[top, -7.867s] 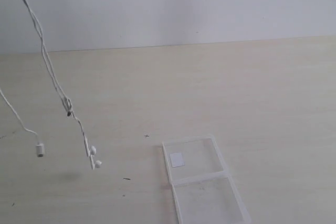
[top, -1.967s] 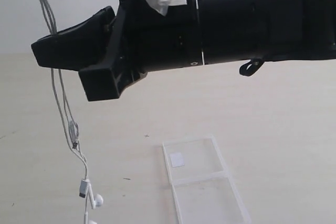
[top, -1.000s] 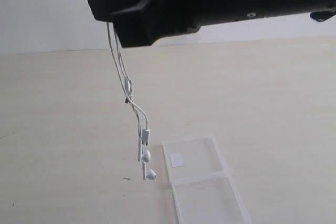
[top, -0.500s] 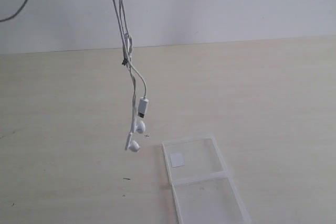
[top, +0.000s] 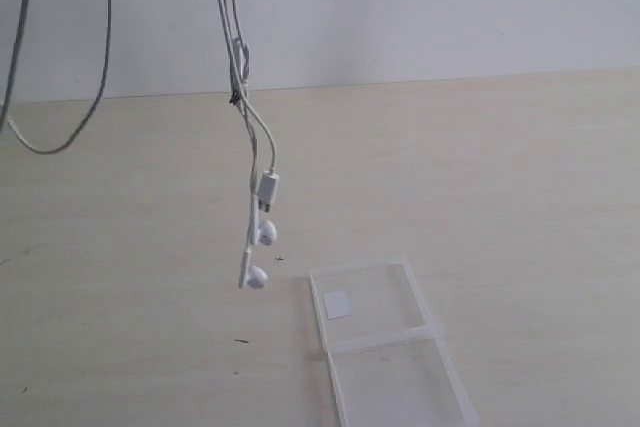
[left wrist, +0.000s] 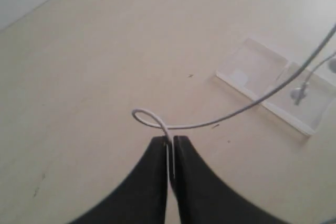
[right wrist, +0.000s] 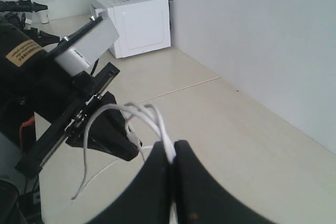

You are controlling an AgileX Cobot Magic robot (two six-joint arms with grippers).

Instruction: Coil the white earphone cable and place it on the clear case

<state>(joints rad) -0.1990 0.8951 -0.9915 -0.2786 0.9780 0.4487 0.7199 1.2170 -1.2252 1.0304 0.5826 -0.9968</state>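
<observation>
With the left tool (left wrist: 170,141) opening around and the right tool (right wrist: 172,149) pinched shut on the white earphone cable (top: 250,137), which hangs from the frame's upper left with its earbuds dangling left of the clear case (top: 385,297), a slackened pinch could spill the loops onto the tabletop (top: 520,177).

The white earphone cable (top: 268,188) dangles in doubled strands, earbuds (top: 264,234) lowest, near the flat, opened clear case (top: 380,315).

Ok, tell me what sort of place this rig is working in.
Likely a robotics lab or test room: a pale table against a plain white wall, a black robot arm with a yellow label, and a white microwave-like box sitting behind it.
</observation>
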